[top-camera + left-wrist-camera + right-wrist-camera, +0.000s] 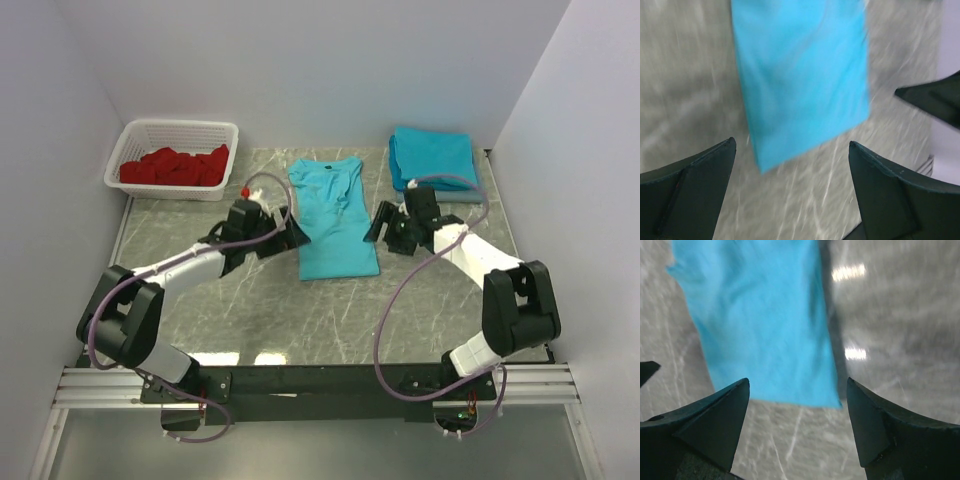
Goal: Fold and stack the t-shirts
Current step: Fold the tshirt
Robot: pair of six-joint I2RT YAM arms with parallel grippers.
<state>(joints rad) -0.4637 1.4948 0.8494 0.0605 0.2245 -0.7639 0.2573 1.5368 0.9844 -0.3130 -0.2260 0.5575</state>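
Observation:
One turquoise t-shirt (335, 215) lies flat in the middle of the table as a long narrow strip, collar end toward the back. A stack of folded turquoise t-shirts (432, 158) sits at the back right. My left gripper (290, 238) hovers just off the strip's left edge, open and empty. In the left wrist view this gripper (791, 142) stands wide over the shirt's (800, 75) near corner. My right gripper (385, 225) is beside the right edge, also open. In the right wrist view the right gripper (797, 381) holds nothing, and the shirt's (760, 325) hem lies just beyond its tips.
A white basket (140, 135) holding red cloths (175, 166) stands at the back left. White walls close in the grey marble table (300, 320) on three sides. Cables loop off both arms.

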